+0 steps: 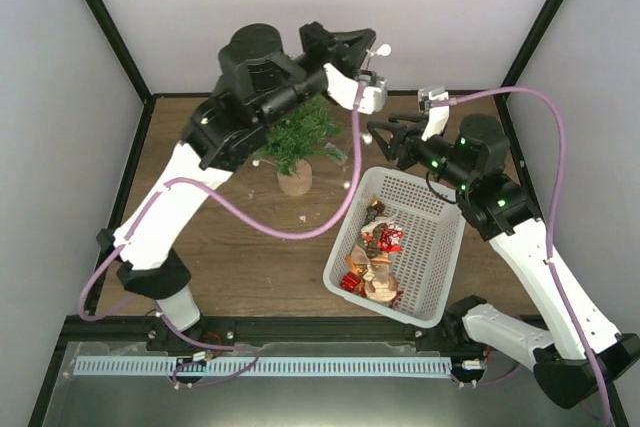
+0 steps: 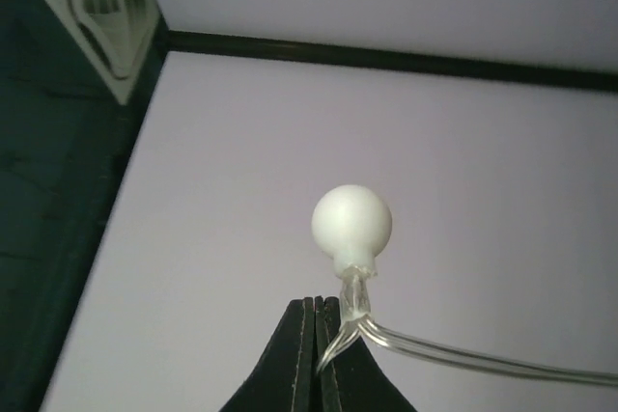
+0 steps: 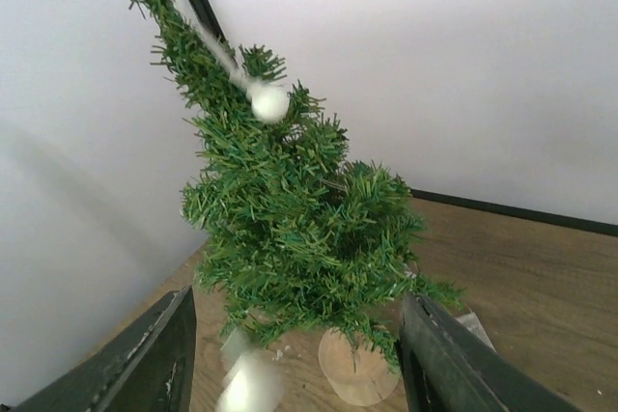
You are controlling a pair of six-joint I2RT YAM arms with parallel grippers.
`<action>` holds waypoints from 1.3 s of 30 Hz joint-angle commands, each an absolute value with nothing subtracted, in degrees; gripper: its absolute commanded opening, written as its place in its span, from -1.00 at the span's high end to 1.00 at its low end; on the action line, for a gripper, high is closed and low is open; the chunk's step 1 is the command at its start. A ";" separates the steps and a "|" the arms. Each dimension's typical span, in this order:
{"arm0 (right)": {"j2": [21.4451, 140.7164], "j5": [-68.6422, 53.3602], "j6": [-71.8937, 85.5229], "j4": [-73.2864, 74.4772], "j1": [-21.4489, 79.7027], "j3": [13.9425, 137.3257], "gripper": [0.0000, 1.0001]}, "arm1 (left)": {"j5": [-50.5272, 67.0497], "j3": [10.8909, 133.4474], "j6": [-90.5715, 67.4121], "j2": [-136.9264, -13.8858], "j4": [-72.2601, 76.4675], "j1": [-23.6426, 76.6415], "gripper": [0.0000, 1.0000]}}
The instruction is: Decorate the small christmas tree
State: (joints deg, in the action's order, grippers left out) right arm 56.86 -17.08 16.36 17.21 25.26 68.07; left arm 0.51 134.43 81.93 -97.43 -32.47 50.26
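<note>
The small christmas tree (image 1: 300,132) stands on its round tan base (image 1: 294,180) at the back of the table. A string of lights with white bulbs drapes over it, and one bulb (image 3: 267,101) hangs in front of it. My left gripper (image 1: 370,57) is raised high above and right of the tree. It is shut on the clear wire just below an end bulb (image 2: 351,222), pinched at the tips of the left gripper (image 2: 319,314). My right gripper (image 1: 385,139) hovers to the right of the tree, open and holding nothing. In its wrist view the tree (image 3: 290,209) fills the space ahead of its fingers (image 3: 145,364).
A white basket (image 1: 440,247) of ornaments sits at the right front, close under the right arm. Loose bulbs of the string (image 1: 347,185) hang and lie between tree and basket. White walls with black frame posts close in the back and sides.
</note>
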 commanded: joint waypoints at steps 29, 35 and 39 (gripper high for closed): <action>52.02 -15.76 21.71 11.84 25.05 62.38 -0.12 | 17.32 154.45 118.03 -121.92 4.04 37.94 1.00; 61.46 -19.12 24.50 7.78 25.06 69.81 -0.12 | 17.87 154.25 118.51 -121.95 4.01 36.74 1.00; 66.89 -18.40 24.28 5.67 25.06 74.92 -0.13 | 17.79 154.09 117.09 -122.03 4.64 34.96 1.00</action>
State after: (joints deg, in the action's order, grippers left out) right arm 63.46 -17.80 23.35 9.76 25.26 68.53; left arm 16.19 153.32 117.62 -123.33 2.42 36.91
